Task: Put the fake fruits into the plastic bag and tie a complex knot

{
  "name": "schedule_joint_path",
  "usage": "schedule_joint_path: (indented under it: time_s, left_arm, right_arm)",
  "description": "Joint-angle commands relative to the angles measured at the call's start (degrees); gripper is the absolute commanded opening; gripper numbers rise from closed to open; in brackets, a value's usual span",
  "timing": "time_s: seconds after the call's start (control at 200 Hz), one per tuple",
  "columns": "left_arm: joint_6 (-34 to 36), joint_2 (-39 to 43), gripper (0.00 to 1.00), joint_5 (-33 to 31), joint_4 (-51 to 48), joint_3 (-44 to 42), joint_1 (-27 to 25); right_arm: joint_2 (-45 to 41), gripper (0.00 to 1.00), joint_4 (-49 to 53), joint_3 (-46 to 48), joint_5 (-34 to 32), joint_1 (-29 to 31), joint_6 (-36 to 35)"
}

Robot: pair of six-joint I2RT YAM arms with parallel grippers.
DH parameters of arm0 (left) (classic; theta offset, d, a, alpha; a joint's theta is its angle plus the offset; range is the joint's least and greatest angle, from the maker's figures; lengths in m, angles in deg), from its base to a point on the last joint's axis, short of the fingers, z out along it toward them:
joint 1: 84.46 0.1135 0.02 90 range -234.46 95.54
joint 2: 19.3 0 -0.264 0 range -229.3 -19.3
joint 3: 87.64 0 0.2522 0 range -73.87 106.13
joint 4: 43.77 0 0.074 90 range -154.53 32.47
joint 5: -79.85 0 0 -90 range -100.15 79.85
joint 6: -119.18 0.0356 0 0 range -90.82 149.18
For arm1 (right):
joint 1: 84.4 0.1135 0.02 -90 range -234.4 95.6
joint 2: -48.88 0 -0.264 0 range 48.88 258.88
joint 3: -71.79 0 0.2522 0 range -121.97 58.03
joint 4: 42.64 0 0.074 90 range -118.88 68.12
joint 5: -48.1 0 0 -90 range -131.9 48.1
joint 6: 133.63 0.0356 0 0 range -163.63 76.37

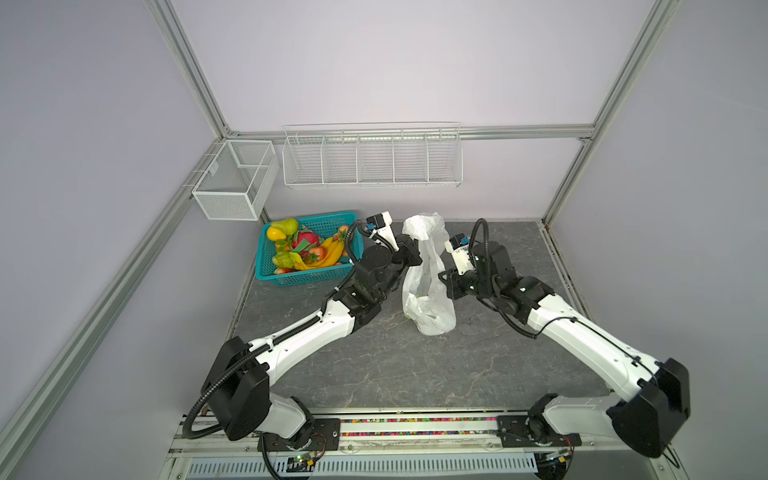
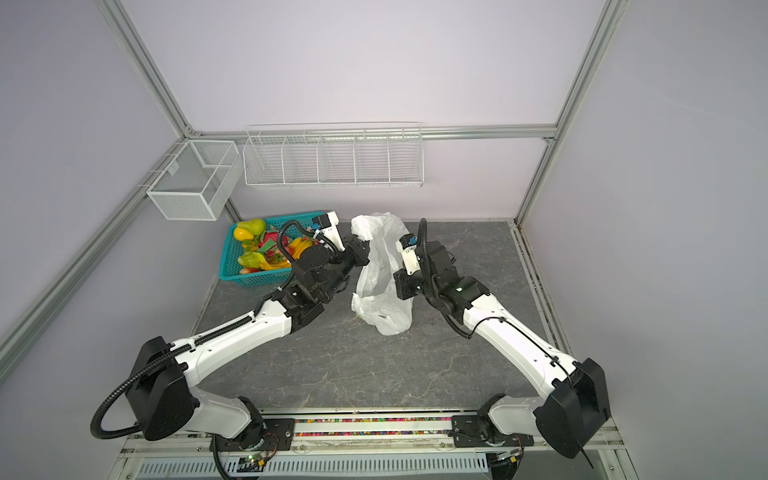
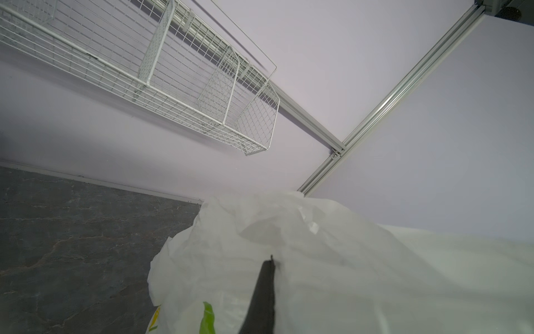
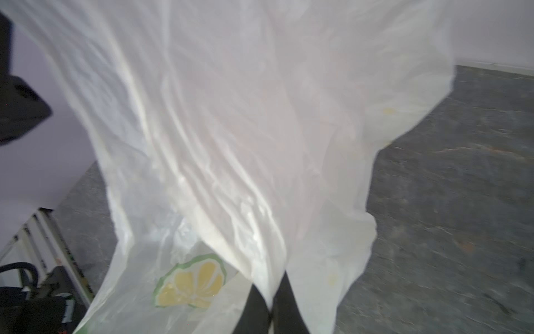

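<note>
The plastic bag [image 1: 428, 307] [image 2: 384, 309] stands upright mid-table, white with lemon prints, its top pulled up. My left gripper [image 1: 415, 254] [image 2: 365, 254] is shut on its upper left edge. In the left wrist view one dark finger [image 3: 264, 289] shows against the plastic bag [image 3: 318, 260]; the film hides the other. My right gripper [image 1: 445, 279] [image 2: 397, 283] is shut on the right side; in the right wrist view a fold of the bag [image 4: 231, 130] is pinched in the gripper [image 4: 270, 284]. The fake fruits [image 1: 305, 249] [image 2: 259, 251] lie in the teal basket. The knot is out of view.
The teal lattice basket [image 1: 307, 277] [image 2: 253, 281] sits at the back left, close to my left arm. A white wire shelf [image 1: 372, 160] hangs on the back wall and a white mesh box [image 1: 232, 178] on the left wall above the table. Aluminium frame posts border the grey stone-patterned tabletop [image 1: 415, 365].
</note>
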Motion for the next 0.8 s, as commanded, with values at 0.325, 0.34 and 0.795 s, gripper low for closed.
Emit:
schedule_joint_path:
  time_s: [0.325,0.34,0.795]
  left_arm:
    - [4.7,0.9,0.16,8.3,0.4,-19.7,5.4]
    - [5.2,0.7,0.19,8.4,0.8,-20.3,5.4]
    - [38.7,8.1,0.79,5.8,4.0,-27.1,-0.4]
  right_arm:
    - [3.7,0.06,22.2,-13.0,7.5,-16.9,-15.1]
    - [4.4,0.06,21.8,-13.2,9.0,-17.2,-14.9]
    - [12.5,0.06,19.9,-12.7,29.1,-18.1,-14.2]
